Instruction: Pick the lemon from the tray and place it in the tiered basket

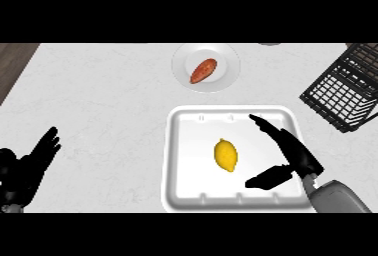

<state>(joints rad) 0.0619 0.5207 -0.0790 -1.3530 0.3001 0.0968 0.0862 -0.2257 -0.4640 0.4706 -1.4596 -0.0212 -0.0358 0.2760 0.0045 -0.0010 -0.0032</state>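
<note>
A yellow lemon (226,155) lies near the middle of the white tray (186,150). My right hand (294,152) is over the tray's right side, open, with fingers stretched toward the tray's far edge and the thumb spread toward the near edge. It is just right of the lemon and not touching it. The black wire tiered basket (345,90) stands at the far right of the counter. My left hand (28,167) rests open at the lower left, fingers up.
A white plate (224,57) behind the tray holds an orange sweet potato (203,71). A dark strip (15,62) along the far left marks the counter's edge.
</note>
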